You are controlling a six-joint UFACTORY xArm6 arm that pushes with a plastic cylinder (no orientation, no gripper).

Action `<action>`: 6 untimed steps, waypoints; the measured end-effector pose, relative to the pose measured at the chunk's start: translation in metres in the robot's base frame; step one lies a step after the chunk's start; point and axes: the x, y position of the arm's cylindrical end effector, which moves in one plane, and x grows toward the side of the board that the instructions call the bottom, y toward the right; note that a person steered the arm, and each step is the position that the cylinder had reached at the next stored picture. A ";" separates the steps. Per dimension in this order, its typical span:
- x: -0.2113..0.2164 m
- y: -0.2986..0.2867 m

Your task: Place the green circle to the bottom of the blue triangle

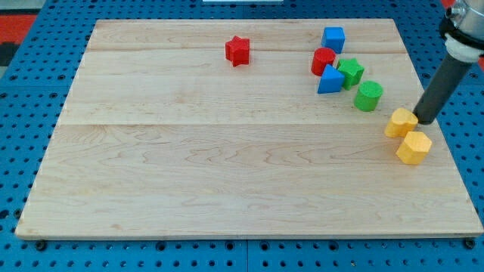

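The green circle (368, 96) is a short green cylinder at the view's upper right. The blue triangle (330, 80) lies just to its upper left, apart from it. A green star (350, 72) sits between them, to the triangle's right and above the circle. My tip (422, 120) is at the view's right, to the right of the green circle and a little below it, right next to a yellow block (401, 122).
A red cylinder (323, 60) touches the blue triangle from above, and a blue cube (333, 38) stands above that. A red star (237, 51) lies at the top centre. A second yellow block (414, 147) sits below my tip. The wooden board (227, 166) ends close by on the right.
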 end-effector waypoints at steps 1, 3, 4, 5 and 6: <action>-0.011 -0.006; 0.039 -0.033; 0.052 -0.033; 0.051 -0.033; 0.034 -0.033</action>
